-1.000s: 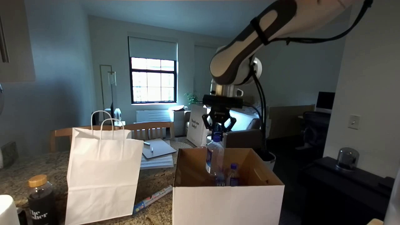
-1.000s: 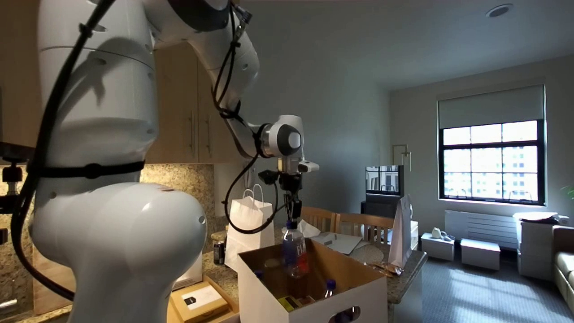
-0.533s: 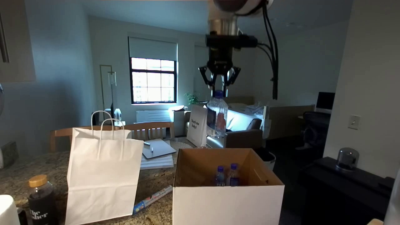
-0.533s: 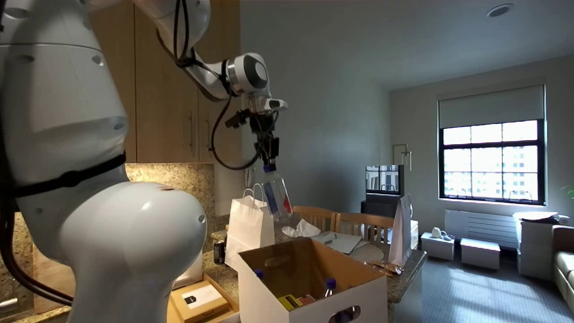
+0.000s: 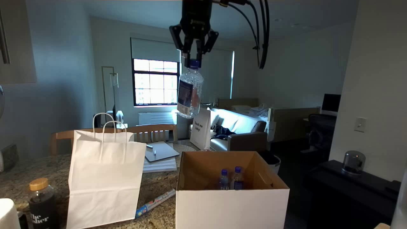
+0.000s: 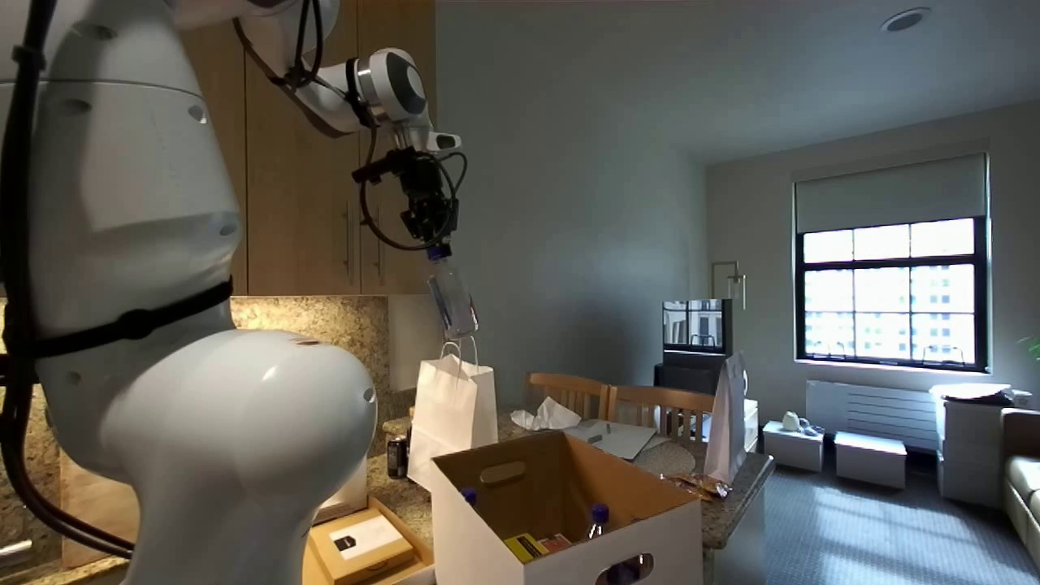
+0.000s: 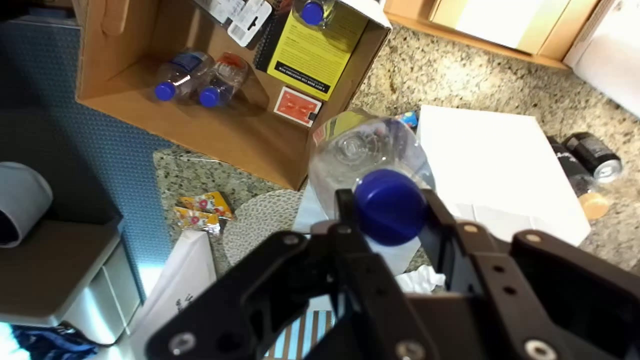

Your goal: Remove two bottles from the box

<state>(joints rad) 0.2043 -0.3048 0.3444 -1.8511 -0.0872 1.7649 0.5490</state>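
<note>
In an exterior view the camera faces the black-framed window point(image 5: 155, 81) across the table point(image 5: 155, 186); in an exterior view, close beside the robot arm point(image 6: 244, 422), past a table corner point(image 6: 754, 474). Both share the cardboard box point(image 5: 232, 208). The wrist view looks down over a table edge point(image 7: 167, 172).

In an exterior view, couldn't see the bases of two bottles point(image 5: 237, 179) behind the near wall of the box point(image 5: 232, 208), itself cut off below.
</note>
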